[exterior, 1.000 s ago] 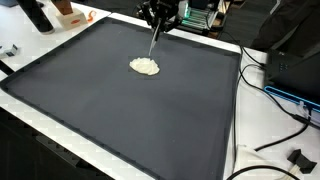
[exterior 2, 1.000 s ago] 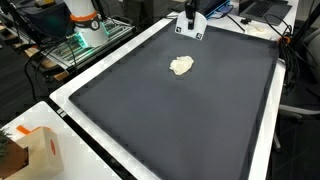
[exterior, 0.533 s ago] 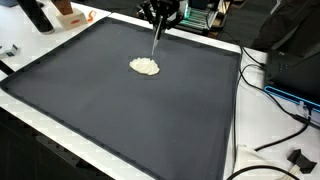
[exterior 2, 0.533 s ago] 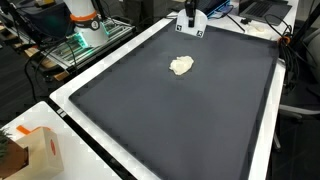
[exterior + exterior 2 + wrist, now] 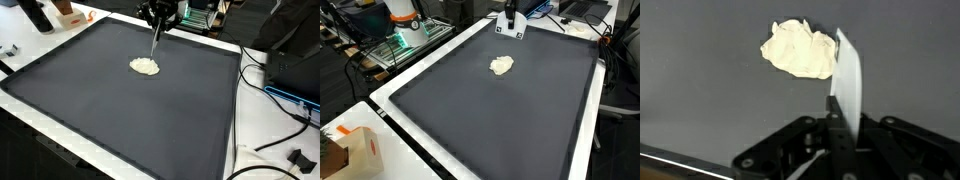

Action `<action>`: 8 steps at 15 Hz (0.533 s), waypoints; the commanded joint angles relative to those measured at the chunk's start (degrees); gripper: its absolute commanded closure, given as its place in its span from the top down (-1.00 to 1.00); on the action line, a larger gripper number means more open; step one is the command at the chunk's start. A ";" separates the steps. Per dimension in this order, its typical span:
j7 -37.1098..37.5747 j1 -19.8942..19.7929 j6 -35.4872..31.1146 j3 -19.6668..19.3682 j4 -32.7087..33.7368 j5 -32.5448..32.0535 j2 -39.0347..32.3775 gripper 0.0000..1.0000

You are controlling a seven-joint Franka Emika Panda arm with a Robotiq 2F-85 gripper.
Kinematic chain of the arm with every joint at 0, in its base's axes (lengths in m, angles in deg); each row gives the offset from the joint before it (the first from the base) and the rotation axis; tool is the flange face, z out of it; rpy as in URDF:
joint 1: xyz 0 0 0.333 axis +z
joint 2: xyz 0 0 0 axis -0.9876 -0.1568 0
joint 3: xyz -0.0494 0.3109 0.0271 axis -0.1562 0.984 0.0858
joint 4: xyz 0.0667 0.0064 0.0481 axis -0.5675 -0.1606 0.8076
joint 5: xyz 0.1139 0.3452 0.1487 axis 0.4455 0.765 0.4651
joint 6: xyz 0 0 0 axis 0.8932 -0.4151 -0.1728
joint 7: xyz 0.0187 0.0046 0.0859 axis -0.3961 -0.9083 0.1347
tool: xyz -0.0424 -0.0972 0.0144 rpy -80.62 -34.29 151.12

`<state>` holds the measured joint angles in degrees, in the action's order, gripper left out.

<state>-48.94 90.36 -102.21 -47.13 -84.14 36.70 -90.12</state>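
Observation:
A crumpled cream lump (image 5: 145, 66) (image 5: 501, 65) (image 5: 798, 50) lies on the far half of a large dark grey mat (image 5: 120, 115) (image 5: 500, 115). My gripper (image 5: 158, 20) (image 5: 510, 22) (image 5: 842, 120) hangs above the mat's far edge, shut on a thin white flat blade (image 5: 155, 40) (image 5: 847, 80). In an exterior view the blade slants down toward the lump, its tip just beyond the lump's far side. In the wrist view the blade's end overlaps the lump's right edge; I cannot tell whether they touch.
A white table rim (image 5: 235, 140) frames the mat. Cables (image 5: 285, 110) and a black device (image 5: 295, 65) lie at one side. A dark bottle (image 5: 35, 15), an orange-and-white box (image 5: 360, 150) and equipment on a rack (image 5: 405, 25) stand off the mat.

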 commanded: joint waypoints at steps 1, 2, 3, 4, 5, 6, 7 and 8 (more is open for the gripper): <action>-2.87 -0.95 -4.48 -0.32 -1.01 4.23 -2.74 -0.98; -2.66 -1.04 -6.59 -0.59 -1.61 4.10 -3.46 -0.98; -3.58 -1.22 -8.36 -0.61 -1.96 5.28 -4.21 -0.98; -3.91 -1.30 -10.13 -0.75 -2.38 5.78 -5.03 -0.98; -4.19 -1.36 -11.26 -0.90 -2.62 6.32 -5.77 -0.98; -4.38 -1.39 -12.63 -1.09 -3.04 6.69 -6.39 -0.98; -4.40 -1.41 -13.63 -1.25 -3.33 6.90 -6.98 -0.98; -4.30 -1.31 -14.49 -1.54 -3.51 6.75 -7.56 -0.98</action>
<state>-51.34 89.21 -113.43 -48.11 -86.10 41.45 -96.66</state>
